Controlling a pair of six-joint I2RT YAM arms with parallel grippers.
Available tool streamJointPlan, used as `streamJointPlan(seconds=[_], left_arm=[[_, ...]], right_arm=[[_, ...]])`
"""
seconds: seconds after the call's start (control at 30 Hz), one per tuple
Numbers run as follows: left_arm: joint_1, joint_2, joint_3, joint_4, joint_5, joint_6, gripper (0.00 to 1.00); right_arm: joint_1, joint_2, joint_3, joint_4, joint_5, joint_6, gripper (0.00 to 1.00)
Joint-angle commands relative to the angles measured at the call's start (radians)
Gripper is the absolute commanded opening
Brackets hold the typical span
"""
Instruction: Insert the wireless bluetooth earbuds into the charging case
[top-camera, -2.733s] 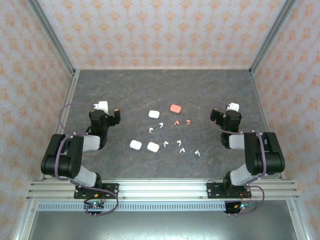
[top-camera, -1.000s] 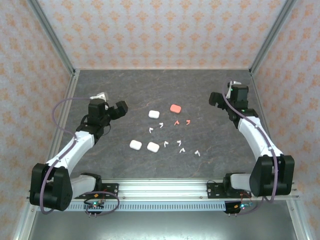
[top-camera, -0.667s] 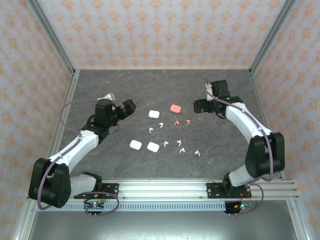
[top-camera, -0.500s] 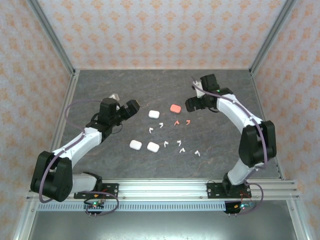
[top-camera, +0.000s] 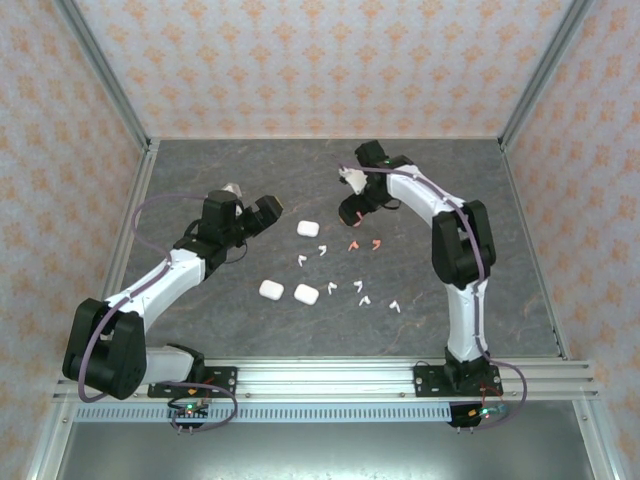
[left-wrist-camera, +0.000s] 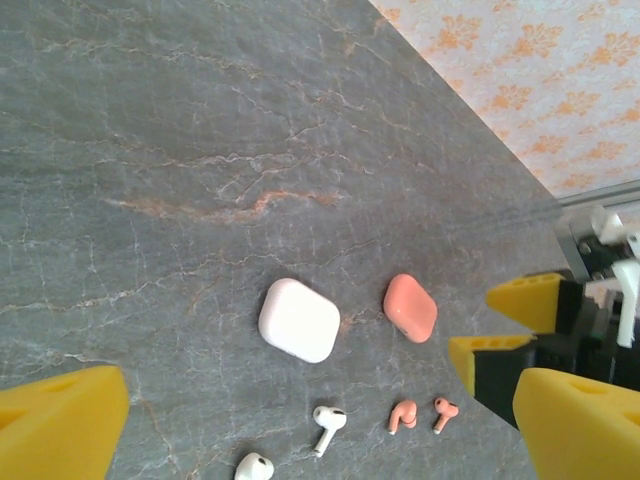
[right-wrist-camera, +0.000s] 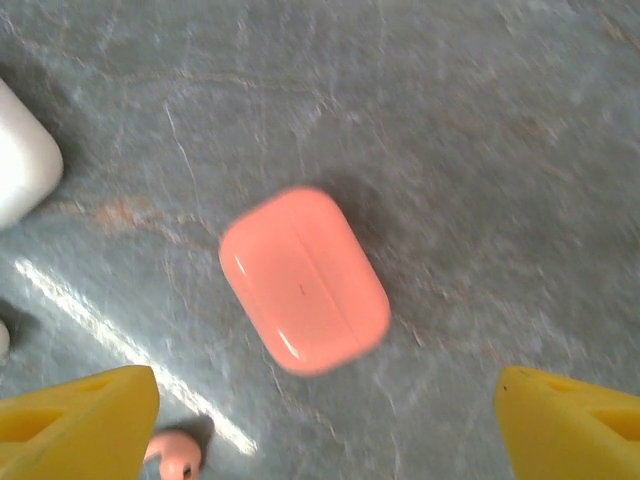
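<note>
Your right gripper (right-wrist-camera: 325, 390) hangs right over the coral charging case (right-wrist-camera: 303, 280). In its wrist view the case lies flat on the table (right-wrist-camera: 480, 120), lid shut, roughly centred between the two yellow fingers (right-wrist-camera: 75, 420) and clear of both. The jaws stand wide and hold nothing. One pink earbud (right-wrist-camera: 170, 455) lies just beside one of those fingers.

From above, the two pink earbuds (top-camera: 352, 245) lie just on the near side of the right gripper (top-camera: 352, 210). The six white earbuds (top-camera: 331, 287) are scattered nearer the bases, well apart from either gripper.

Your left gripper (top-camera: 272, 208) is also spread wide and empty. It sits just left of a white charging case (top-camera: 307, 228), and its wrist view looks down on that white case (left-wrist-camera: 299, 320) with the coral case (left-wrist-camera: 410, 307) beside it.

Half a second ago the right gripper was just to the right of the coral case, and a second ago it was farther out to the right. It has since swung in over the case. The left gripper has moved well over towards the white case. No case or earbud has shifted.
</note>
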Motion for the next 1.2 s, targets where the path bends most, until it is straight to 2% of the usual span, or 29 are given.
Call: streamJointPlan(seconds=[0.0,0.23,0.43,0.63,0.93,1.03,1.17], left_arm=[[-0.008,-0.020,0.023,-0.058,-0.031,0.000,0.99],[-0.008,-0.026,0.034,-0.084,-0.046,0.011,0.99],[-0.008,-0.029,0.031,-0.082,-0.041,0.006,0.99],[-0.008,-0.029,0.031,-0.082,-0.038,0.007,0.99],[-0.008,-0.017,0.038,-0.078,-0.032,0.006,0.99],[-0.007,-0.012,0.039,-0.078,-0.031,0.006,0.99],[-0.008,-0.012,0.040,-0.079,-0.030,0.006,0.99]], right_arm=[[0.012,0.059,0.105,-0.083,-0.029,-0.027,0.87],[0.046,0.184,0.232,-0.132,-0.010,-0.031,0.86],[0.058,0.211,0.231,-0.138,0.030,-0.030,0.85],[0.058,0.175,0.156,-0.149,0.086,-0.041,0.80],[0.059,0.053,-0.063,-0.044,0.137,-0.049,0.72],[0.058,0.057,-0.079,-0.025,0.152,-0.044,0.67],[0.058,0.081,-0.063,-0.009,0.159,-0.025,0.66]])
